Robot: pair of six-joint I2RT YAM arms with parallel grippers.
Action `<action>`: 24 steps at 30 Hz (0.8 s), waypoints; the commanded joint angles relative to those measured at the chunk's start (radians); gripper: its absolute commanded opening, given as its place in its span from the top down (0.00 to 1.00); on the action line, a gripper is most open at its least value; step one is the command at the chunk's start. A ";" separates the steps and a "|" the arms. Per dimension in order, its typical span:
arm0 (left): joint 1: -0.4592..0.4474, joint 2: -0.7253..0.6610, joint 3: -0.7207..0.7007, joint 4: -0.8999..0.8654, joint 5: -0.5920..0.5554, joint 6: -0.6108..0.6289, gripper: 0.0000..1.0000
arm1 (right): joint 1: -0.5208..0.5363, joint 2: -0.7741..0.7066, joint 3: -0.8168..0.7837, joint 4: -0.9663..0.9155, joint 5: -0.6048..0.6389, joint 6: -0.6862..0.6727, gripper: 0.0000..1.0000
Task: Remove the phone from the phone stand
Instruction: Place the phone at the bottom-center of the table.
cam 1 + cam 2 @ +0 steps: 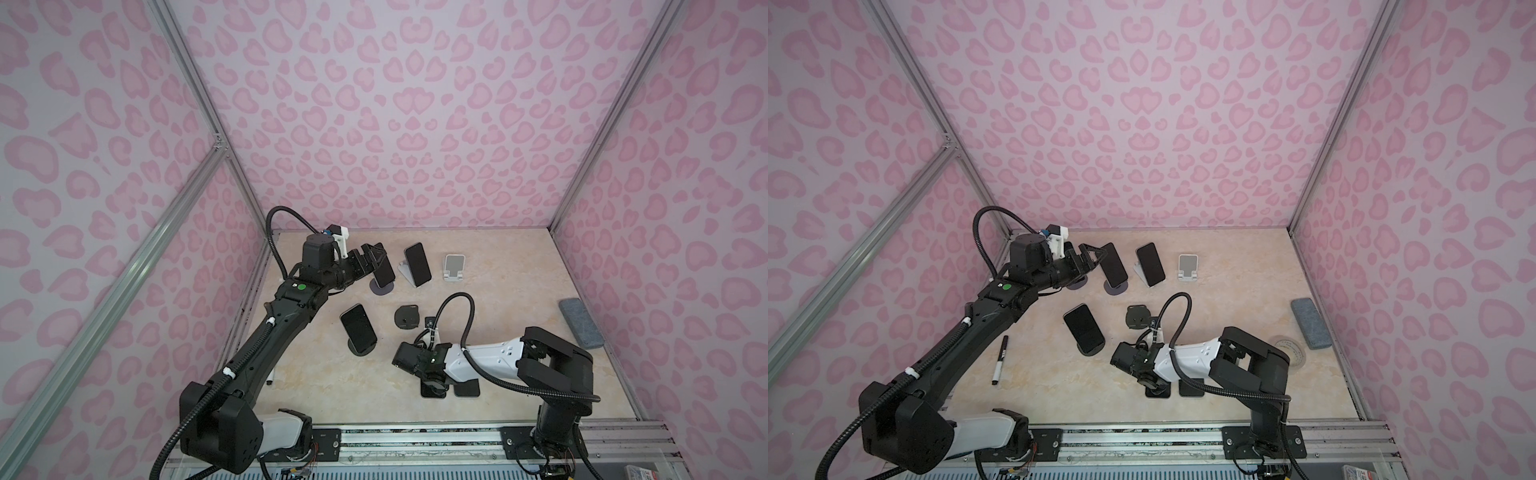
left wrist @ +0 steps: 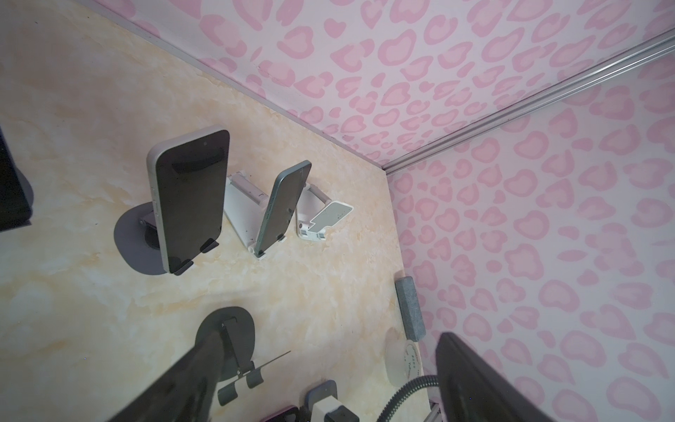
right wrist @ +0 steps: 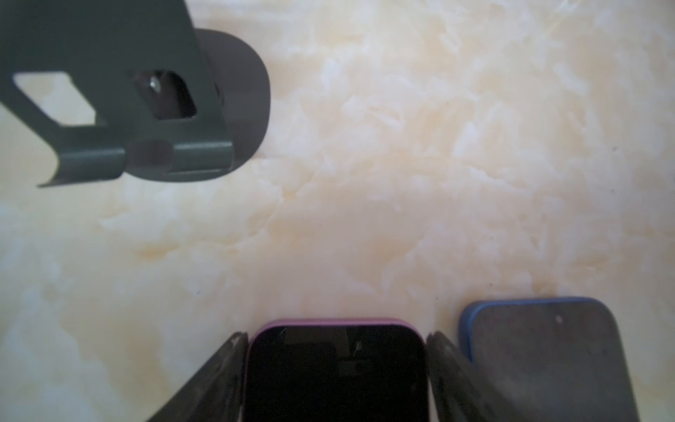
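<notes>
Pink-rimmed phone (image 3: pixel 336 372) (glossy blk), marbled tabletop (image 3: pixel 401 164)

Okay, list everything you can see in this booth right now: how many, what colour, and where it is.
back-left phones: 2, dark screens, on grey round stands
back-middle phone: 1, dark screen, on white stand
nearer phone: 1, dark screen, on dark stand
empty white stand: 1, back row, rightmost
empty dark stand: 1, centre
pink phone, blue phone: 2, flat, side by side, front
felt block: 1, grey, right edge
marker: 1, black and white, left
tape roll: 1, pale, right
table: 1, cream marbled
left tool: 1, black, open, by back-left phones
right tool: 1, black, astride pink phone, grip unclear
</notes>
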 commanded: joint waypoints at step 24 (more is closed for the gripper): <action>0.001 0.003 0.003 0.030 0.005 0.016 0.06 | -0.014 -0.039 -0.025 0.004 -0.279 -0.171 0.16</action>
